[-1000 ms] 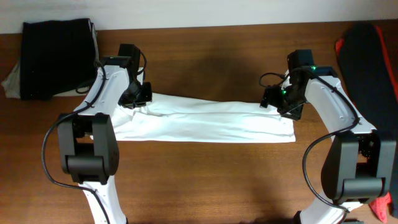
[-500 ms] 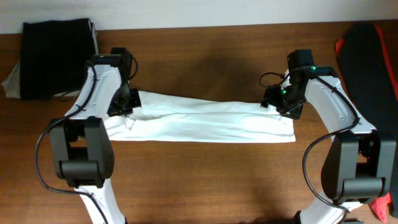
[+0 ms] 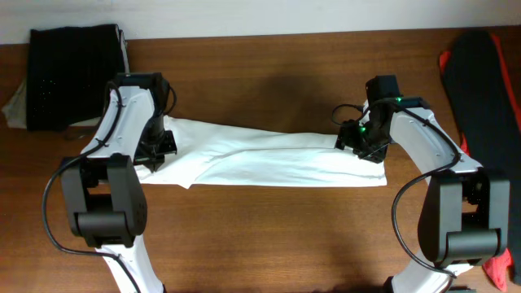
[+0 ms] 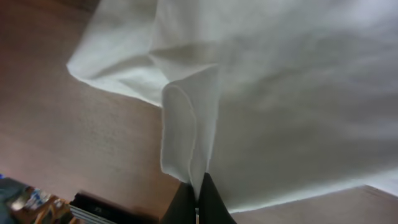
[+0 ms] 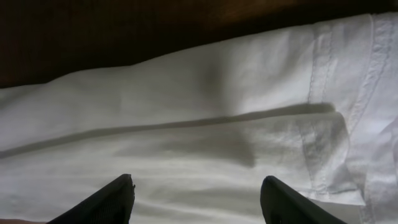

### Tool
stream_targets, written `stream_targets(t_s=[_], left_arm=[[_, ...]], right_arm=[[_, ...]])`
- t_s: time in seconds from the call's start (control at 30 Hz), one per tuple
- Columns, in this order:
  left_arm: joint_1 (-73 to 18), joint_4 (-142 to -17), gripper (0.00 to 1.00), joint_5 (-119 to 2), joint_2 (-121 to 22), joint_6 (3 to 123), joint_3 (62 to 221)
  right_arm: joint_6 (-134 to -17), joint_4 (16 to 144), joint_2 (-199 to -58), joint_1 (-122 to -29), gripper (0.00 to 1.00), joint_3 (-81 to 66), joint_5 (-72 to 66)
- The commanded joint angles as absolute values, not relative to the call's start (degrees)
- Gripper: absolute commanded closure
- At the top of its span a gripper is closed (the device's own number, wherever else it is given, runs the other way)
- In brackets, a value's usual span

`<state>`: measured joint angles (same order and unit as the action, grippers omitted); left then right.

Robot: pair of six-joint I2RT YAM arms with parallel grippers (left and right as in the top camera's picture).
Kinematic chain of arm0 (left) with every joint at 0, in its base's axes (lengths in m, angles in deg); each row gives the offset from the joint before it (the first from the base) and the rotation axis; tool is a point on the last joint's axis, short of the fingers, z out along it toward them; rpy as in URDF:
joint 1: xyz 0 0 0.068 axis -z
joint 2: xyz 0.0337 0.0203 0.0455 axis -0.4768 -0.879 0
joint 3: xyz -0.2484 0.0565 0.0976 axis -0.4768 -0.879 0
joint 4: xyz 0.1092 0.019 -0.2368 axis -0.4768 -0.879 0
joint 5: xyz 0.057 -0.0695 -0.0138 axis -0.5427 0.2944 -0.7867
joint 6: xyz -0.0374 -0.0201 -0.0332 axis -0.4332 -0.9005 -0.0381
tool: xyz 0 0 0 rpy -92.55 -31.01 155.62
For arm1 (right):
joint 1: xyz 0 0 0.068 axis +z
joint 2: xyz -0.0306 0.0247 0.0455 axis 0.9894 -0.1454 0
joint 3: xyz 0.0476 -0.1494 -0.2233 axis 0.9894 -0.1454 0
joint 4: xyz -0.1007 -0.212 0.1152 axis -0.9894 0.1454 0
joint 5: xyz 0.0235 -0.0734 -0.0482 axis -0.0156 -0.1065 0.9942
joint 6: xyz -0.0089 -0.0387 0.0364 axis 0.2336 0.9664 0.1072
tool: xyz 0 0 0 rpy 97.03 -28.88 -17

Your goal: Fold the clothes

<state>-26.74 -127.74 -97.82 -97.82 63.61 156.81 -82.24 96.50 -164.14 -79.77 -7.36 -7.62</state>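
Overhead, we see the garment stretched across the table. The left gripper is at its 9 o'clock end and the right gripper at its 3 o'clock end. A black cloth lies at 10 o'clock and a black-and-red thing at the 3 o'clock edge. Bare wood lies toward 6.

Left wrist: we see the jaws pinched together on a garment fold.

Right wrist: the fingers stand apart over the garment, gripping nothing.

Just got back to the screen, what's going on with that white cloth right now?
Both arms are at the white garment, which lies as a long wrinkled strip across the table. The left pincer is shut on a fold of cloth at the strip's left end. The right pincer is open over the right end, fingers spread above the fabric, not gripping it. A dark pile of cloth sits at the far left.
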Motion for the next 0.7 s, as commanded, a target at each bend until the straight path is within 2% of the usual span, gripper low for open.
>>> stream_targets(t_s=[0.0,0.03,0.13,0.17,0.2,0.23,0.43,0.47,0.5,0.53,0.57,0.6,0.67], left_arm=[[-27.2,-126.0,0.99,-100.0,-96.4,61.3,153.0],[-27.2,-125.4,0.99,-100.0,-96.4,61.3,152.9],[-27.2,-122.5,0.83,-100.3,-96.4,61.3,152.9],[-27.3,-121.7,0.56,-100.3,-96.4,61.3,152.9],[-27.4,-121.1,0.17,-100.3,-96.4,61.3,152.9],[-27.5,-120.7,0.16,-100.2,-96.4,61.3,152.9],[-27.5,-115.0,0.19,-97.4,-96.4,62.1,153.0],[-27.5,-113.2,0.32,-94.9,-96.4,63.8,153.0],[-27.4,-111.3,0.63,-92.2,-96.4,65.6,152.9],[-27.3,-109.6,0.80,-90.0,-96.4,66.7,152.9],[-27.1,-108.4,0.92,-89.3,-96.4,66.8,152.9],[-26.9,-107.3,0.95,-89.2,-96.4,66.8,152.9],[-26.5,-105.0,0.96,-89.2,-96.4,67.9,152.8]], right_arm=[[-82.3,96.3,-163.1,-79.3,0.31,-7.7,-8.0],[-82.3,96.1,-163.1,-79.3,0.31,-7.7,-8.0],[-82.3,96.1,-163.1,-79.3,0.31,-7.7,-8.0],[-82.3,96.1,-163.1,-79.3,0.30,-7.7,-8.0],[-82.3,96.1,-163.1,-79.3,0.28,-7.7,-8.0],[-82.3,96.0,-163.1,-79.3,0.28,-7.7,-8.0],[-82.3,93.9,-163.1,-79.2,0.30,-7.8,-8.6],[-82.3,93.7,-163.1,-79.0,0.33,-7.8,-8.6],[-82.3,93.4,-163.1,-78.5,0.37,-7.9,-8.6],[-82.2,93.1,-163.1,-78.1,0.42,-8.1,-8.5],[-82.2,92.7,-163.1,-77.6,0.49,-8.3,-8.5],[-81.9,92.1,-163.1,-77.2,0.60,-8.7,-8.3],[-81.7,91.2,-163.2,-76.4,0.71,-9.5,-6.3]])
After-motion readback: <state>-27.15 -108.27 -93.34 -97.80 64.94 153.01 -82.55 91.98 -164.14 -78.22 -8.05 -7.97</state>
